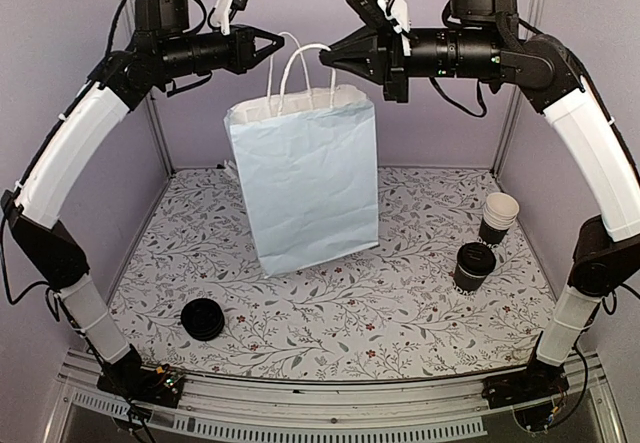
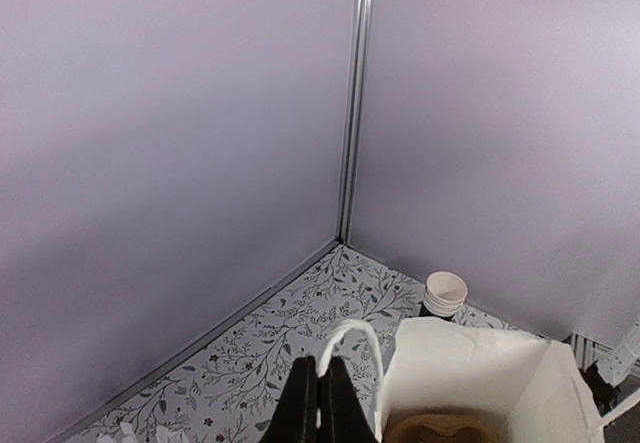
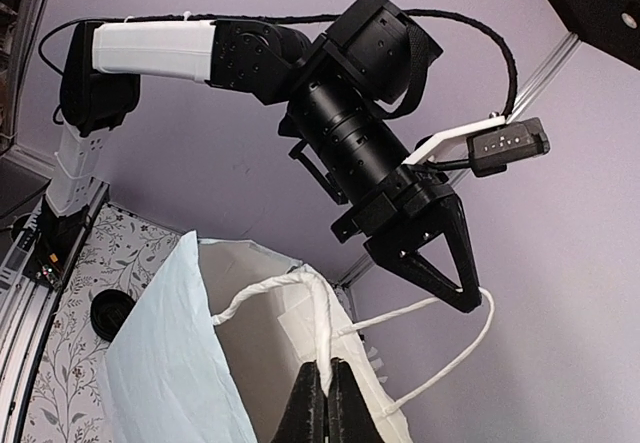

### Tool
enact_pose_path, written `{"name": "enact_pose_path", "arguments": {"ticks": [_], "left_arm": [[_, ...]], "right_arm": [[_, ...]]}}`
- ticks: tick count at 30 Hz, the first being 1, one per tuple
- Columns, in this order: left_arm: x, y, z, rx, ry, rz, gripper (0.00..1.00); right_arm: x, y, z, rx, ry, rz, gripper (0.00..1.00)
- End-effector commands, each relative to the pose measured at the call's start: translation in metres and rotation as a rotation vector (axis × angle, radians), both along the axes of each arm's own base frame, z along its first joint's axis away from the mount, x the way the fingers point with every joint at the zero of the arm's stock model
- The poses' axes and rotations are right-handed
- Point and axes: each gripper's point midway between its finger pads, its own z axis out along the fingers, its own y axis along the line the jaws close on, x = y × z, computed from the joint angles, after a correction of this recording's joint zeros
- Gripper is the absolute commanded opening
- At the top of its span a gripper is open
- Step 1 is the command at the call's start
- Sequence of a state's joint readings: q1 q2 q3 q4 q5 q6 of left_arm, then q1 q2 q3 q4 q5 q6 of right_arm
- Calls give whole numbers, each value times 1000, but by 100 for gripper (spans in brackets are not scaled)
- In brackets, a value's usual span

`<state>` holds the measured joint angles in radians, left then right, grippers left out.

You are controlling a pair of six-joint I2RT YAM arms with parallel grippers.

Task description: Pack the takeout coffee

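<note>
Both grippers pinch the handles of a pale blue paper bag hanging above the floral-patterned table.

The left gripper is closed tight on the bag's left white cord handle. The right gripper is likewise clamped on the right white cord handle, holding the bag's mouth apart. The takeout coffee, a small black paper cup with a black plastic lid, stands upright on the table at 4 o'clock from the bag, held by neither gripper. A stack of unlidded black cups sits just beside it at 1 o'clock. A pile of loose black lids lies at 7 o'clock from the bag.
</note>
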<state>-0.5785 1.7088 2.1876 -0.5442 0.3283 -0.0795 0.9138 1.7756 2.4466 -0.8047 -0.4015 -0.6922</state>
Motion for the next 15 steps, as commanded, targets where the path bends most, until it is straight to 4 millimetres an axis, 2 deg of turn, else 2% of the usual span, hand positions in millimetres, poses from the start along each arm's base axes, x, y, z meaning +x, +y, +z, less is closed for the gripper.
{"name": "enact_pose_path", "arguments": {"ticks": [1,3,4,5,6,7,8,9,10,11,12,15], "left_arm": [[-11,2,9,-17,-38,-11,0],[-10,0,1,-7,-22,-13,0],[-10,0,-5,0,-13,-14,0],[-9,-1,-14,6,7,-20,0],[-10,-3,-25,12,28,-31,7],[-14,-3,-35,13,47,-45,23],[-14,-6,-58,26,96,-57,38],[-19,-5,-70,29,118,-68,48],[-24,-4,-76,27,133,-75,60],[-29,0,-78,25,139,-76,84],[-36,5,-75,20,133,-73,99],[-46,29,-56,8,88,14,100]], "right_arm": [[-2,7,-11,-22,16,23,0],[-2,8,-17,-36,28,25,2],[-2,10,-23,-48,39,31,9],[-5,10,-29,-63,57,47,23],[-10,10,-36,-82,83,70,39],[-17,10,-48,-113,116,107,54],[-28,7,-60,-152,150,153,67],[-41,1,-74,-202,195,203,77],[-52,-7,-80,-230,199,244,85],[-60,-15,-85,-255,216,271,92],[-67,-23,-86,-268,229,289,97],[-73,-51,-75,-251,231,303,99]]}}
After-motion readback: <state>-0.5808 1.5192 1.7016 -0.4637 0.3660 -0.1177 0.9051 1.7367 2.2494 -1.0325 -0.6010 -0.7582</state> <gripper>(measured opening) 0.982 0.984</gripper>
